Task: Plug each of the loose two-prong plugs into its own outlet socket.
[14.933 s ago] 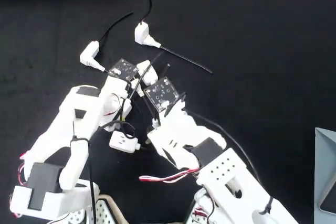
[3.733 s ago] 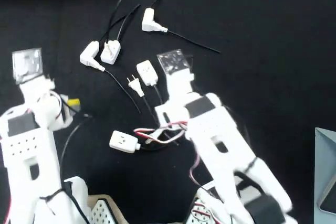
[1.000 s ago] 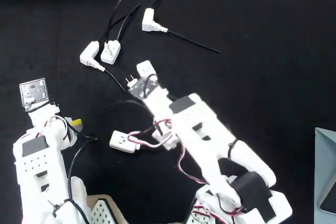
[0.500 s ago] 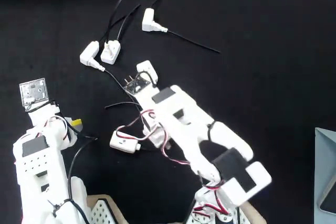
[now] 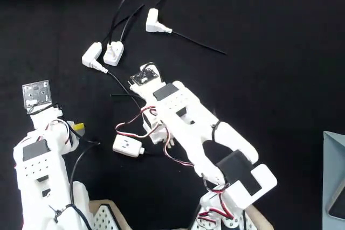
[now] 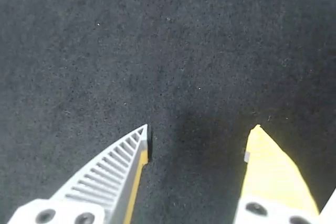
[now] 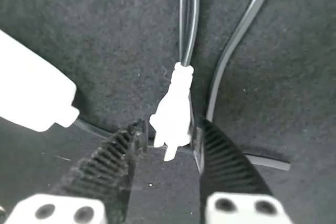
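Right arm has pushed a little further toward the upper left of the high view over the last half second, so its wrist end now sits over the loose plug at centre-left. Left arm hasn't moved in that time and is parked at lower left.

Right tool: jaws straddle the white two-prong plug, prongs pointing back toward the wrist. One finger is against the plug's side and the other finger shows a narrow gap, so it's not clamped yet. The plug's black cord runs straight away from the tool. A second black cable curves just beside it. A white block lies near the plug without touching it.

Left tool: released, jaws spread wide above bare black worktop, nothing between them.

High view, other task items:
- White outlet socket block lies lower centre-left, just beside the right arm's red-white wiring and well apart from the plug.
- An angled white plug and a white cord-end block lie side by side at upper left.
- Another angled white plug lies at top centre, its cord trailing right.

A grey bin sits at the right edge.
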Controlling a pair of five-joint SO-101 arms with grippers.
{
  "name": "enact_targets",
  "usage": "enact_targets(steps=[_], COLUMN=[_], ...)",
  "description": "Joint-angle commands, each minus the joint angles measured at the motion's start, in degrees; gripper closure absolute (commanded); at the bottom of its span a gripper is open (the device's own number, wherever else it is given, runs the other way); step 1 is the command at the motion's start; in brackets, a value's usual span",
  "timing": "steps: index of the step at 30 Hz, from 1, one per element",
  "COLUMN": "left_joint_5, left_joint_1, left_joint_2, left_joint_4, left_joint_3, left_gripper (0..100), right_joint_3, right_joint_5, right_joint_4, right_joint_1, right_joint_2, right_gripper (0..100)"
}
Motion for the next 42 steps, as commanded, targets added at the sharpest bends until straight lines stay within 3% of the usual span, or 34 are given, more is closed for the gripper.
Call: enact_targets(steps=[1,14,20,28,42], left_joint_5=[-0.53,-0.62,-0.62,-0.62,-0.62], left_joint_1=[-0.66,-0.66,-0.66,-0.66,-0.66], left_joint_2=[-0.88,-0.88,-0.88,-0.88,-0.88], left_joint_4=[-1.14,-1.05,-1.05,-1.05,-1.05], left_joint_3=[-0.22,-0.22,-0.22,-0.22,-0.22], left_gripper=[71,71,71,71,71], right_joint_3=[-2.68,-2.86,-5.49,-9.10,-10.59], right_joint_5=[-0.62,-4.66,-4.75,-7.65,-8.00], right_joint_4=[0.18,-1.76,-1.23,2.11,1.93], right_joint_1=[-0.97,-0.79,-0.79,-0.79,-0.70], right_joint_2=[-0.22,5.05,5.32,5.76,5.85], right_gripper=[86.4,86.5,96.2,88.1,88.1])
